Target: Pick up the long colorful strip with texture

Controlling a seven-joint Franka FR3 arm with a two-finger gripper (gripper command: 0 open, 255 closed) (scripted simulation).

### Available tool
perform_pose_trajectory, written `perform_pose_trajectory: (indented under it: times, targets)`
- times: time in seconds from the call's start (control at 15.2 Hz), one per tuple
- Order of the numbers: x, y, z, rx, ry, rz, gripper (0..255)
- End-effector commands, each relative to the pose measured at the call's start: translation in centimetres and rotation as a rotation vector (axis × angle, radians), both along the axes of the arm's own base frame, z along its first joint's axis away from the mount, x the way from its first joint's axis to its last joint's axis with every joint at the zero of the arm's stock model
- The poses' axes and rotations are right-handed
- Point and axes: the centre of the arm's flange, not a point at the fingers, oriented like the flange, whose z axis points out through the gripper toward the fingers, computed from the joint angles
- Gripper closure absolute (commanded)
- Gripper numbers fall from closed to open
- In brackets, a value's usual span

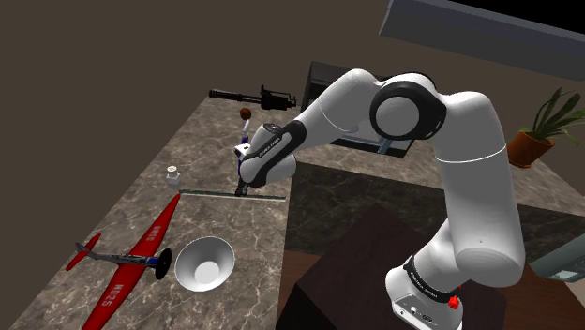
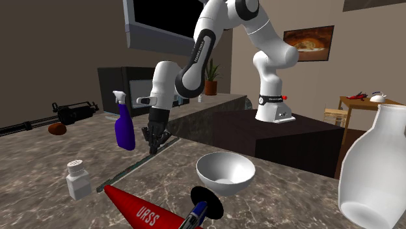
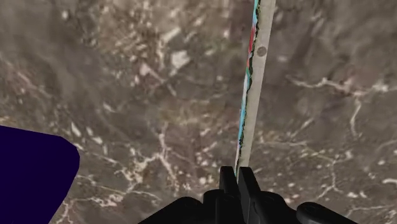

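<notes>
- Pincer (image 3: 236, 174): closed almost fully, clasping near middle of long colourful strip (image 3: 254, 83).
- Grasp: apparently made.
- Strip: lying flat on marble table (image 3: 127, 95); lift outstanding.

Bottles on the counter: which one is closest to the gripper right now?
The dark blue spray bottle. It stands just beside the gripper, while the small white capped bottle stands farther off, near the far end of the colorful strip.
</notes>
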Motion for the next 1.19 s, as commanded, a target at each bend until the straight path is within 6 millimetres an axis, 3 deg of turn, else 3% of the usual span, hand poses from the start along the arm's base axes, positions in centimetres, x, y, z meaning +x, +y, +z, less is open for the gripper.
perform_pose_trajectory:
  times: [0.0,0.13,1.12]
  targets:
    - [0.0,0.0,0.0,0.0,0.0,0.0,255]
    - [0.0,0.0,0.0,0.0,0.0,0.0,255]
    - [0.0,0.0,7.9,0.0,0.0,0.0,255]
